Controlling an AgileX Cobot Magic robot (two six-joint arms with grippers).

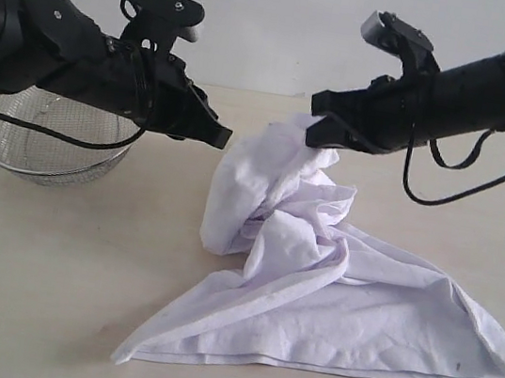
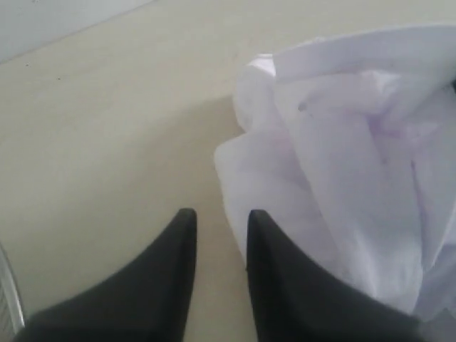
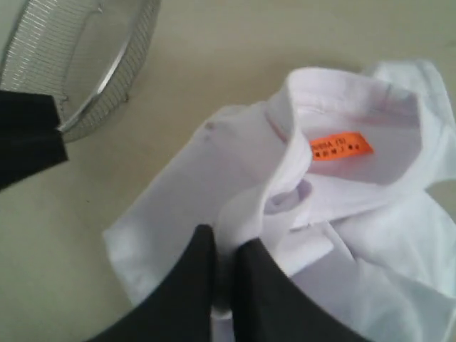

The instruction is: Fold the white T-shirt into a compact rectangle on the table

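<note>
The white T-shirt (image 1: pixel 314 284) is crumpled on the table (image 1: pixel 38 290); one end is lifted into a bunch, the rest trails flat toward the front right. My right gripper (image 1: pixel 314 130) is shut on a fold of the shirt (image 3: pixel 228 249) and holds that bunch up. In the right wrist view the orange neck tag (image 3: pixel 340 146) shows inside the collar. My left gripper (image 1: pixel 222 137) hovers just left of the lifted bunch, open, with bare table between its fingers (image 2: pixel 260 242) and the shirt (image 2: pixel 342 178) beside them. The red lettering is hidden.
A silver wire-mesh basket (image 1: pixel 50 145) stands at the back left, behind the left arm, and shows again as the basket (image 3: pixel 92 64) in the right wrist view. A pale wall runs behind the table's far edge.
</note>
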